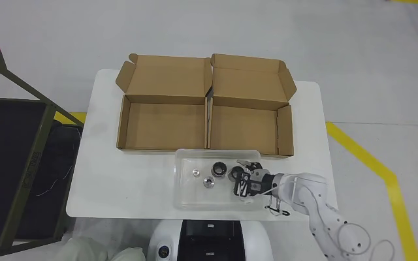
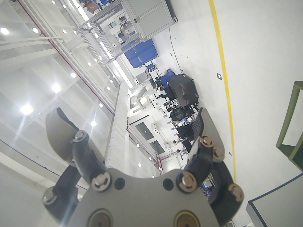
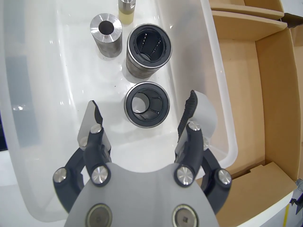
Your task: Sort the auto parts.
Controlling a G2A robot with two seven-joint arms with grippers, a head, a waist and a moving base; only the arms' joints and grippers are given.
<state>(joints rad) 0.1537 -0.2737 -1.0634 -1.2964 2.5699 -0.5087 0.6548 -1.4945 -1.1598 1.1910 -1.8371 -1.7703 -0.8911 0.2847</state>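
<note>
A clear plastic bin [image 1: 180, 190] at the table's front holds the auto parts. In the right wrist view a short black-lined bearing [image 3: 147, 107] stands nearest, then a taller bearing [image 3: 148, 48], a steel sleeve [image 3: 106, 36] and a small threaded stud [image 3: 127, 3]. My right gripper [image 3: 144, 106] is open above the bin, short of and higher than the short bearing without touching it. From above, the right gripper [image 1: 240, 179] is at the bin's right end, the parts [image 1: 218, 169] just left of it. My left gripper [image 2: 129, 116] is open and empty, pointing at the room.
Two open, empty cardboard boxes sit side by side behind the bin, the left box [image 1: 163, 124] and the right box [image 1: 245, 127]. The right box's wall [image 3: 239, 55] runs close along the bin's rim [image 3: 213, 60]. A dark cart [image 1: 26, 169] stands left of the table.
</note>
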